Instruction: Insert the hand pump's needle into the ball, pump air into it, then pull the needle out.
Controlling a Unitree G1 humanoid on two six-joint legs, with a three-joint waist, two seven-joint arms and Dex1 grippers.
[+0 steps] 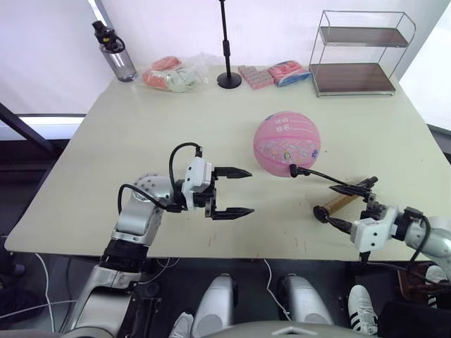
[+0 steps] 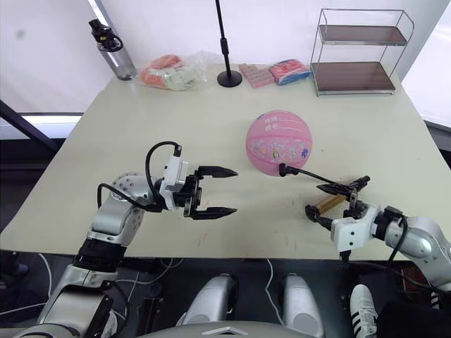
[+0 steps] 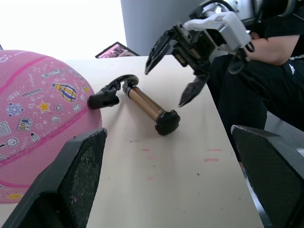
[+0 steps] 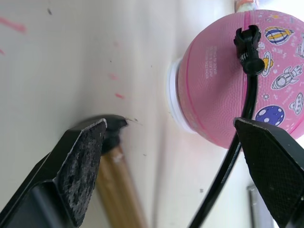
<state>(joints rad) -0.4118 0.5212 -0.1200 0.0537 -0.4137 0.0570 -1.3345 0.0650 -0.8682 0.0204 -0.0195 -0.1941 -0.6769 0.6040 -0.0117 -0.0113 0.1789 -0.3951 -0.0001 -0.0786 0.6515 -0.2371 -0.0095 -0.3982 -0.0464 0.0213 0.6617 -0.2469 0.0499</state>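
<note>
Our left gripper (image 1: 239, 191) and right gripper (image 1: 349, 206) gape empty; the needle (image 1: 294, 170) sits in the ball (image 1: 287, 143) at its 5 o'clock.

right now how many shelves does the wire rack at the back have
2: the wire rack at the table's far right corner holds a top shelf and a lower shelf directly beneath it.

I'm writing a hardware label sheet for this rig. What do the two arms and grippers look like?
Both arms are silver-grey metal with rounded joints. Each ends in a white boxy wrist block carrying two black, tapering, pointed fingers. The left gripper has a black cable looping from the block back to the forearm; the right gripper has a similar black cable along its forearm.
</note>
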